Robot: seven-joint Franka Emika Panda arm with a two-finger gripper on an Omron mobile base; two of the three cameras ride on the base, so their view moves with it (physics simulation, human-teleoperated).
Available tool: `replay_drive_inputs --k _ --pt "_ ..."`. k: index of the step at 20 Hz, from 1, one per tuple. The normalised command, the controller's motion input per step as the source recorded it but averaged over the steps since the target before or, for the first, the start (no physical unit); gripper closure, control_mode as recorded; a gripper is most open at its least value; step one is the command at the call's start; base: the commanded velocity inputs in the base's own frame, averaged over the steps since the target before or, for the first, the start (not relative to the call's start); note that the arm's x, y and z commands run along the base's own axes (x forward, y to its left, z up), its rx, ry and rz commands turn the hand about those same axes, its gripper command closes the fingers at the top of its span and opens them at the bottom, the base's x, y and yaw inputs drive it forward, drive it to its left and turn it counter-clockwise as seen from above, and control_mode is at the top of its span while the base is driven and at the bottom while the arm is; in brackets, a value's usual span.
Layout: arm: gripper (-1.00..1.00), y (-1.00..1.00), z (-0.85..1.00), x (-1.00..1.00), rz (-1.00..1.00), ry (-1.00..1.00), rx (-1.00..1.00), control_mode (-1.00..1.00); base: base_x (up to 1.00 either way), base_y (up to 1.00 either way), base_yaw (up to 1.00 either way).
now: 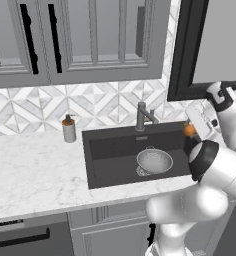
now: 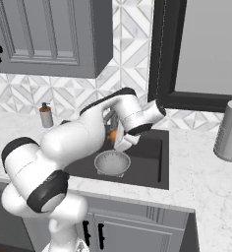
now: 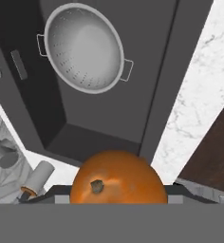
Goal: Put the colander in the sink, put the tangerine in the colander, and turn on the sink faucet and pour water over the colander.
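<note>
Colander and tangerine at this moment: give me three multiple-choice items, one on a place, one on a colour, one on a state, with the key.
1. Where is the colander?
A. On the marble counter
B. In the sink
C. In the gripper

2. What colour is the fruit in the gripper?
A. Green
B. Yellow
C. Orange

3. What is the state of the tangerine?
A. Held in the gripper above the sink
B. Lying in the colander
C. Resting on the counter

Key: 1 B, the colander sits on the dark basin floor. 2 C, the fruit is bright orange in all views. 3 A, the hand view shows it close against the hand with the colander empty below.
</note>
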Motion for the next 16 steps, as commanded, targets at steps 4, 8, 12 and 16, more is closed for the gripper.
replay_drive_inputs --k 4,8,12,16 --pt "1.0 -0.18 -0.39 0.47 0.0 0.0 0.19 -1.0 0.0 0.0 0.0" --pt "1.0 0.0 -0.59 0.51 0.0 0.01 0.04 -1.0 0.0 0.0 0.0" --pt "1.0 0.0 -0.69 0.53 0.0 0.06 0.0 -1.0 0.0 0.0 0.0" --pt "1.0 0.0 -0.55 0.41 0.0 0.06 0.0 -1.0 0.0 0.0 0.0"
